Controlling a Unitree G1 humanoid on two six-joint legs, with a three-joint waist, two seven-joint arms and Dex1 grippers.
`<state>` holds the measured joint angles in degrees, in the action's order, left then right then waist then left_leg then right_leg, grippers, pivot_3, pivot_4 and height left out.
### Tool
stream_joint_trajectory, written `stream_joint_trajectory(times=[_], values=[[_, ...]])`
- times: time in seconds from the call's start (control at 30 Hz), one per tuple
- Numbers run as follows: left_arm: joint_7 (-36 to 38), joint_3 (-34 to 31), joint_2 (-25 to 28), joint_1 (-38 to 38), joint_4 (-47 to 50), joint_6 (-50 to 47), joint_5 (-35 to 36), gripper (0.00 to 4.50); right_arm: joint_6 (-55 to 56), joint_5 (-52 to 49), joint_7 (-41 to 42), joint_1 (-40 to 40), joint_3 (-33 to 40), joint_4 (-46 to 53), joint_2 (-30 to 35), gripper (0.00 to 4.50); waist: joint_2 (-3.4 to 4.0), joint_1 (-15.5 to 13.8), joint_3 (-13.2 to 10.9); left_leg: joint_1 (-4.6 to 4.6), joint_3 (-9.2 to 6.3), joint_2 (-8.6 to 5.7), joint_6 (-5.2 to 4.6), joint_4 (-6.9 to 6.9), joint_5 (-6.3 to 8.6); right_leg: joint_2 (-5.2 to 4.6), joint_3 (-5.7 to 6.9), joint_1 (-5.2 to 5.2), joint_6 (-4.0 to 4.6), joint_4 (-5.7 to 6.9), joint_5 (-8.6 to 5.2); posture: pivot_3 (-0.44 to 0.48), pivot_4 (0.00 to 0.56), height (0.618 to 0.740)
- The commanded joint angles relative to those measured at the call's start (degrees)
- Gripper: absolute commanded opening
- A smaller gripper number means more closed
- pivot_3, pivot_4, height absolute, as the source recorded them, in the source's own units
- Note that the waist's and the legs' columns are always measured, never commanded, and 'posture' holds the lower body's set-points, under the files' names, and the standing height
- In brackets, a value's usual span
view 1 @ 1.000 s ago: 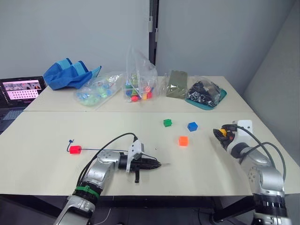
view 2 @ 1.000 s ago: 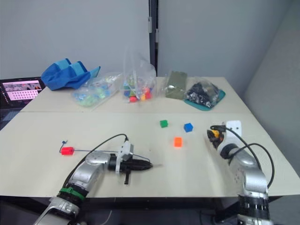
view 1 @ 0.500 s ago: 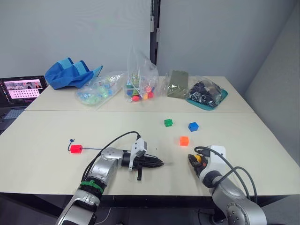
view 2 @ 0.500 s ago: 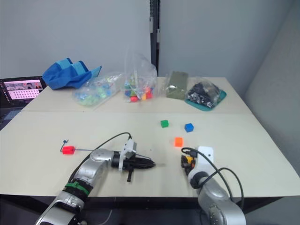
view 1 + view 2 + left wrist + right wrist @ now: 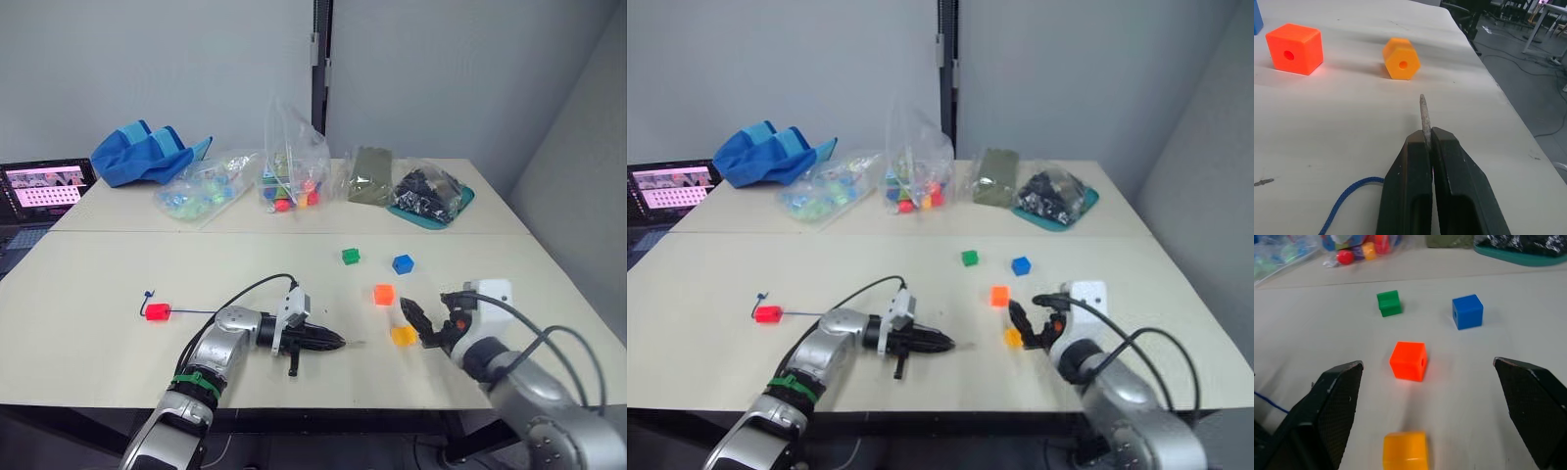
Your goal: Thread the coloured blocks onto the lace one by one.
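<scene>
Left claw (image 5: 1426, 147) pinches lace (image 5: 1347, 203) tip, pointing at yellow block (image 5: 403, 335) on table (image 5: 98, 284). Right claw (image 5: 429, 327) spread wide over it. Red block (image 5: 157, 311) already threaded. Risk: off-centre grab tilts hole away from tip.

Cream table (image 5: 88, 284), seam running left to right. Far part, left to right: laptop (image 5: 41, 186) at the left edge, blue cloth (image 5: 147, 154), two clear bags (image 5: 201, 186) (image 5: 292, 162) of coloured pieces, olive pouch (image 5: 370, 176), teal tray (image 5: 460, 204) under a bag of dark parts. Near part: red block (image 5: 157, 311) at left with the lace (image 5: 201, 313) running right from it; green block (image 5: 351, 256), blue block (image 5: 403, 263), orange block (image 5: 384, 294) and yellow block (image 5: 403, 335) at right.
</scene>
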<state>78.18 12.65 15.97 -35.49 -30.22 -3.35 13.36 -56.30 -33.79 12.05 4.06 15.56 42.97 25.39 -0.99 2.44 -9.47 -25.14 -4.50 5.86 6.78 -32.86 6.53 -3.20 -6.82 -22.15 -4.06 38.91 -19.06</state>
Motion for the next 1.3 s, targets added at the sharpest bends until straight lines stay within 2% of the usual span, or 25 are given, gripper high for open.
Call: stream_joint_trajectory(times=[0.03, 0.13, 0.23, 0.33, 0.47, 0.67, 0.8, 0.87, 0.9, 1.13, 1.3], values=[[-0.2, 0.0, -0.1, 0.1, 1.9, 0.9, 0.0, 0.00, 7.4, 1.5, 28.6, 3.8, -2.3, -6.9, 26.3, 4.47, 0.15, 0.0, -0.1, -0.03, 0.01, -0.04, -0.04, -0.10, 0.03, -0.05, -0.01, 0.03, -0.06, -0.06, 0.01, 0.000, 0.150, 0.740], [-0.6, 0.0, 0.0, 0.2, 2.0, 1.1, -0.3, 0.00, 16.1, 5.6, 39.9, 8.3, -10.3, -13.7, 35.8, 4.47, 0.01, 0.2, -0.1, 0.05, 0.00, -0.08, -0.14, 0.00, 0.02, -0.07, 0.04, 0.07, -0.10, -0.12, -0.01, 0.000, 0.150, 0.740], [-1.3, 0.0, 0.0, 0.2, 2.5, 1.1, -0.5, 0.00, 24.5, 11.8, 48.2, 13.8, -18.0, -20.9, 39.0, 4.47, -0.02, 0.4, -0.1, 0.04, 0.02, -0.09, -0.14, -0.02, 0.02, -0.08, 0.00, 0.07, -0.12, -0.17, -0.02, 0.000, 0.150, 0.740], [-2.0, 0.3, 0.1, 1.0, 4.4, 0.6, -0.7, 0.00, 31.6, 17.5, 55.1, 21.3, -25.5, -29.5, 37.7, 4.47, -0.01, 0.2, -0.1, -0.03, 0.04, -0.11, -0.13, -0.07, 0.02, -0.11, -0.02, 0.06, -0.16, -0.23, 0.01, 0.000, 0.150, 0.740], [-2.9, 0.5, 0.2, 2.3, 7.2, -0.4, -0.8, 0.00, 38.3, 24.1, 59.4, 28.5, -31.6, -39.3, 34.1, 4.47, -0.01, 0.1, -0.1, -0.03, 0.04, -0.11, -0.10, -0.07, 0.00, -0.11, 0.00, 0.06, -0.15, -0.24, 0.02, 0.000, 0.150, 0.740], [-4.3, 0.5, 0.5, 3.5, 9.9, -1.4, -0.7, 0.00, 44.1, 28.8, 63.5, 33.3, -35.0, -49.6, 29.6, 4.47, -0.01, -0.3, -0.1, -0.03, 0.04, -0.12, -0.07, -0.06, -0.02, -0.12, 0.01, 0.06, -0.15, -0.24, 0.02, 0.000, 0.150, 0.740], [-4.9, 0.4, 0.8, 3.9, 10.7, -1.8, -0.7, 0.00, 45.1, 30.9, 65.5, 34.2, -35.9, -53.1, 27.6, 4.47, 0.00, -0.2, -0.1, -0.03, 0.04, -0.11, -0.07, -0.06, -0.03, -0.12, 0.02, 0.06, -0.14, -0.24, 0.03, 0.000, 0.150, 0.740], [-5.2, 0.4, 0.9, 3.9, 10.8, -2.0, -0.7, 0.00, 45.2, 30.9, 66.3, 34.1, -35.6, -53.7, 26.8, 3.90, 0.00, -0.2, -0.1, -0.03, 0.04, -0.12, -0.06, -0.06, -0.03, -0.12, 0.02, 0.07, -0.14, -0.24, 0.03, 0.000, 0.150, 0.740], [-5.3, 0.4, 1.0, 3.9, 10.9, -2.1, -0.7, 0.00, 44.8, 30.7, 66.6, 34.1, -35.3, -53.7, 26.4, 3.78, 0.01, -0.2, -0.1, -0.03, 0.03, -0.12, -0.06, -0.07, -0.03, -0.12, 0.02, 0.07, -0.14, -0.24, 0.03, 0.000, 0.150, 0.740], [-5.5, 0.8, 1.2, 4.0, 11.5, -2.8, -0.7, 0.00, 41.8, 29.6, 67.1, 30.9, -33.8, -48.7, 26.6, 1.34, 0.01, -0.2, -0.1, -0.03, 0.03, -0.12, -0.06, -0.07, -0.03, -0.12, 0.02, 0.08, -0.14, -0.23, 0.03, 0.000, 0.150, 0.740], [-5.2, 1.2, 1.2, 3.2, 11.4, -2.6, -0.9, 0.00, 31.0, 27.1, 66.1, 27.9, -31.9, -37.5, 27.1, 1.25, 0.02, -0.2, -0.1, -0.03, 0.03, -0.12, -0.06, -0.07, -0.03, -0.12, 0.02, 0.08, -0.14, -0.22, 0.03, 0.000, 0.150, 0.740]])
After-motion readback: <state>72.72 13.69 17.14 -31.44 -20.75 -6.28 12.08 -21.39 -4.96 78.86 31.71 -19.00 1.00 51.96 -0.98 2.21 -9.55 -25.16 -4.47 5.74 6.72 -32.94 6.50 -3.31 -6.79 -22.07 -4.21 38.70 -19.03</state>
